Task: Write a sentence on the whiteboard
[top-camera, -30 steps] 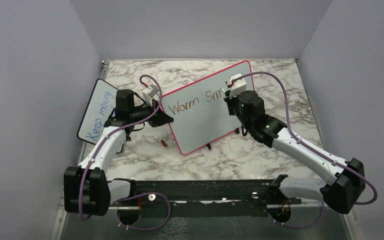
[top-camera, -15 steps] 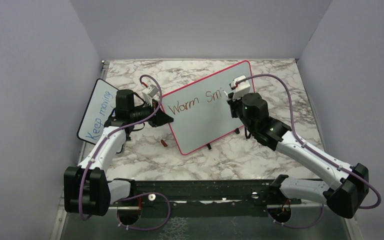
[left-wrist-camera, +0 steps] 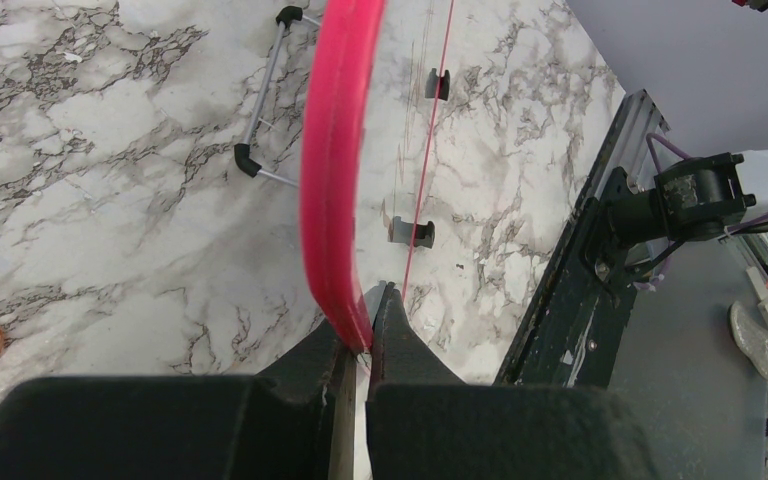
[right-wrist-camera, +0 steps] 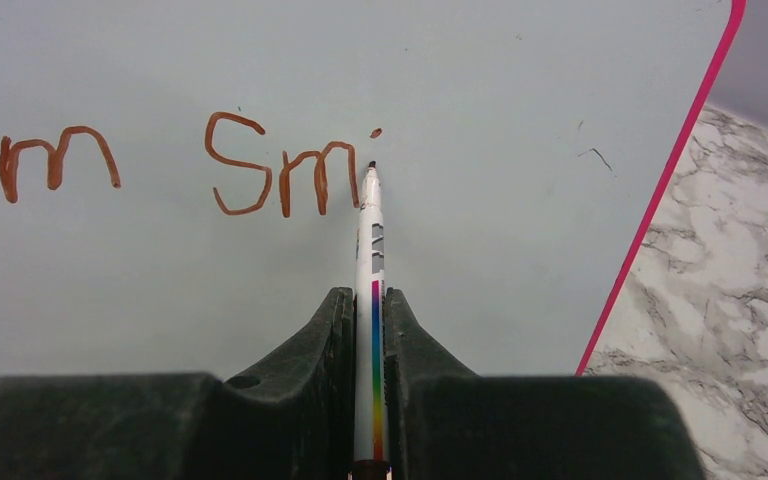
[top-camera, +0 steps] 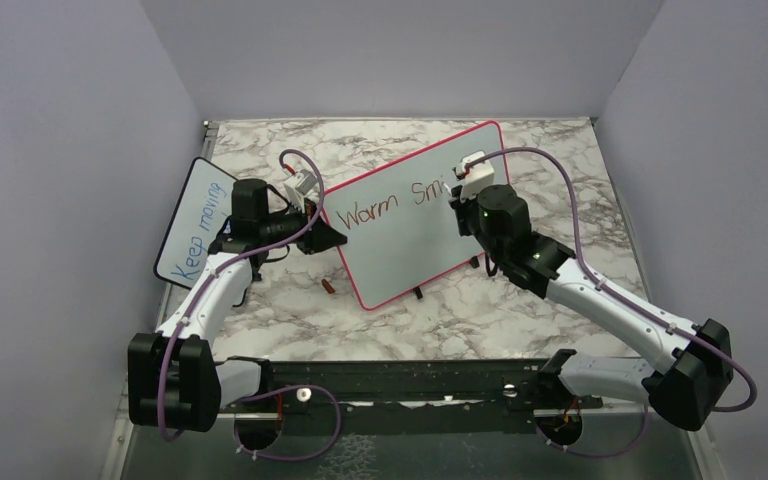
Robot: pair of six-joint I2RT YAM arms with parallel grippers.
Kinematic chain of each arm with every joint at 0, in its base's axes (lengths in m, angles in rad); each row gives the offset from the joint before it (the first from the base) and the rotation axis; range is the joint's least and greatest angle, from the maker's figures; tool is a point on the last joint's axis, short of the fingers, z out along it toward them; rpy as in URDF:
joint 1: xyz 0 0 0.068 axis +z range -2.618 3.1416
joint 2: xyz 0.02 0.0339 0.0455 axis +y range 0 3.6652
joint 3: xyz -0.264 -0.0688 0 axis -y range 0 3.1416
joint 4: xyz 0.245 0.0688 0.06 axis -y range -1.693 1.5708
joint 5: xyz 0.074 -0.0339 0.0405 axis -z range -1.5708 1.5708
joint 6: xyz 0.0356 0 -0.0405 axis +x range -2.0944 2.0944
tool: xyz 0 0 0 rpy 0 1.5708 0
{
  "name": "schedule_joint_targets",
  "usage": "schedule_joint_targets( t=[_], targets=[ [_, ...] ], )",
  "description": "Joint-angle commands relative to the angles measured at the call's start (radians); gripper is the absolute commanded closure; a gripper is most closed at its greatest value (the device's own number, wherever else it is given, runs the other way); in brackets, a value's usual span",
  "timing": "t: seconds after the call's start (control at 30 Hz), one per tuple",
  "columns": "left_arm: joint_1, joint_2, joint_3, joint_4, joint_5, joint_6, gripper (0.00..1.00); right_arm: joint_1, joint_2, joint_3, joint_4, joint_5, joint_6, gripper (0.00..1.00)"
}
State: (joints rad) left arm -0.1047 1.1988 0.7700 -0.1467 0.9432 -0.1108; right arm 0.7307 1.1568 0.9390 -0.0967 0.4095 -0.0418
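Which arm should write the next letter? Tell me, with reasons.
Right. The right end effector is shut on the marker, tip beside the unfinished sentence on the whiteboard. The left end effector is clamped on the board's pink frame, steadying it.

Bright, even light casts soft shadows; the whiteboard (top-camera: 410,240) reads sharp.

Your left gripper (left-wrist-camera: 365,335) points right, clamped tight — your right gripper (right-wrist-camera: 370,300) points left, likewise clamped.
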Motion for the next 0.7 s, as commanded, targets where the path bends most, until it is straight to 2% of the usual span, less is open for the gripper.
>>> schedule_joint_targets(
  t=[0.0, 0.37, 0.67],
  targets=[
    [0.008, 0.012, -0.014, -0.060, -0.107, 0.106, 1.00, -0.008, 0.016, 0.012, 0.045, -0.006, 0.000, 1.00],
    [0.007, 0.014, -0.012, -0.060, -0.105, 0.106, 1.00, -0.010, 0.022, 0.017, 0.066, 0.007, -0.010, 1.00],
    [0.007, 0.013, -0.012, -0.060, -0.106, 0.106, 1.00, -0.010, 0.014, 0.012, 0.018, -0.003, 0.001, 1.00]
  ],
)
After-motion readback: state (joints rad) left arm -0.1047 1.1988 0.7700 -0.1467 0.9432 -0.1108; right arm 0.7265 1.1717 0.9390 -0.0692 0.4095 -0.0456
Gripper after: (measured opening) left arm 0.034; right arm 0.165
